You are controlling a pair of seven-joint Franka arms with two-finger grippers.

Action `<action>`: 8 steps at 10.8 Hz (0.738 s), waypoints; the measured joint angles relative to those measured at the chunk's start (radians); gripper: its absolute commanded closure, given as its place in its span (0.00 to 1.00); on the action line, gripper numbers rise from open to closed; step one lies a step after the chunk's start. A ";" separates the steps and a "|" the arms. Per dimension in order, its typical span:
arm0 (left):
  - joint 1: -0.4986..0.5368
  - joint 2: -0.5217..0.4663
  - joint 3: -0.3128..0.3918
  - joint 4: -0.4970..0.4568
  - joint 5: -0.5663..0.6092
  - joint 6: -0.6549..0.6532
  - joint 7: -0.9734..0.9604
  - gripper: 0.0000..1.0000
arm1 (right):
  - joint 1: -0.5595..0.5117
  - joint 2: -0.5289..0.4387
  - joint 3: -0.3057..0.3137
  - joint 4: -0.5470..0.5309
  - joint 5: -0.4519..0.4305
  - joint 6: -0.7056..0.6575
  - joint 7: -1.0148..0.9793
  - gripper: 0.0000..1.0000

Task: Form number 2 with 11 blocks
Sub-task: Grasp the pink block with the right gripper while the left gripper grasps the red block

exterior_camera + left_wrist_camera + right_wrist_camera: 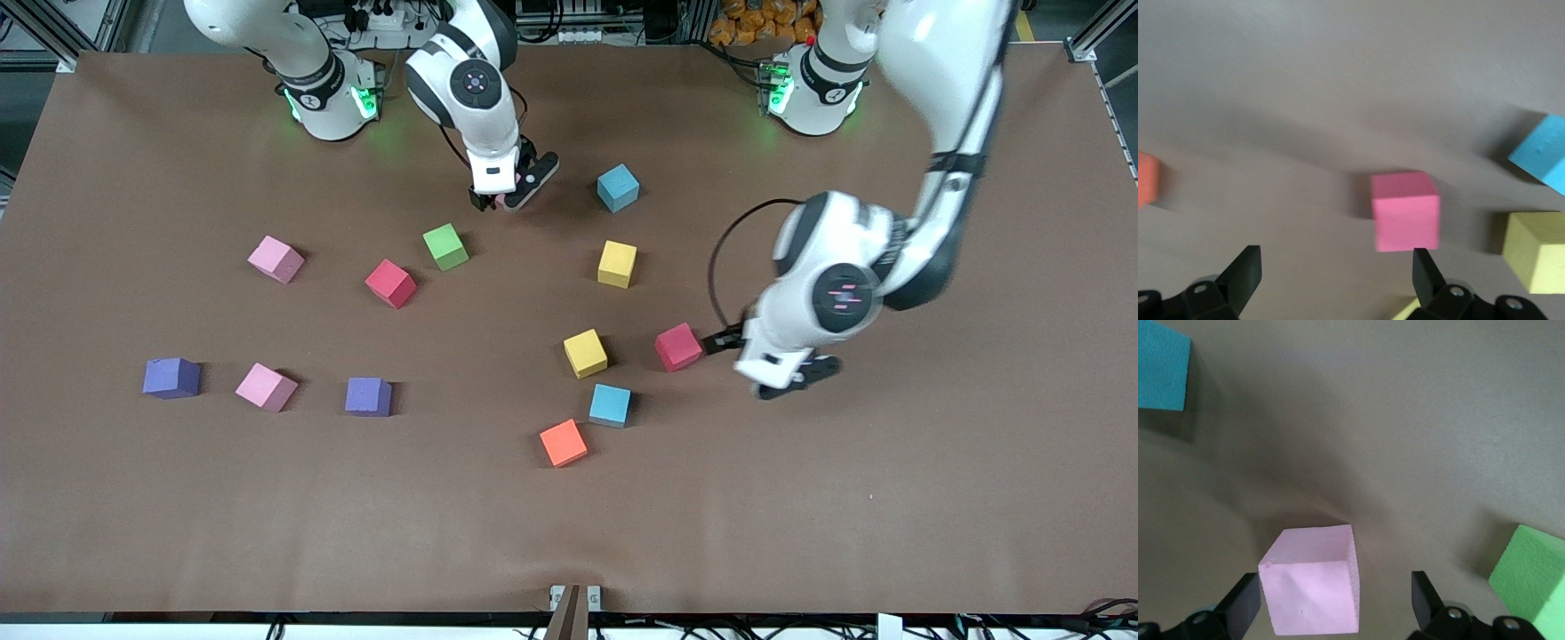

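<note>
the blocks [589, 353] lie scattered singly across the brown table [800, 516], no digit yet formed. the left gripper [1338, 280], jaws apart and empty, hangs well above the table beside a red cube [1405, 210] near a yellow cube [584, 352]. the right gripper [1338, 603], jaws apart, hangs over a pink cube [1313, 580] near the green cube [1531, 580].

Brown table [800, 516], scattered blocks [390, 284]
</note>
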 measured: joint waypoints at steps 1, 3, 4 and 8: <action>-0.028 0.019 0.000 0.001 0.000 0.021 -0.030 0.00 | 0.000 0.001 0.002 0.000 0.000 0.000 -0.003 0.00; -0.048 0.056 0.001 0.000 0.000 0.097 -0.115 0.00 | 0.004 0.007 0.005 0.000 0.000 -0.001 -0.005 0.00; -0.053 0.074 0.001 0.000 0.000 0.118 -0.158 0.00 | 0.012 0.012 0.005 -0.001 0.000 -0.001 -0.005 0.00; -0.092 0.098 0.003 -0.002 0.004 0.136 -0.244 0.00 | 0.026 0.037 0.007 -0.001 0.000 -0.001 -0.013 0.00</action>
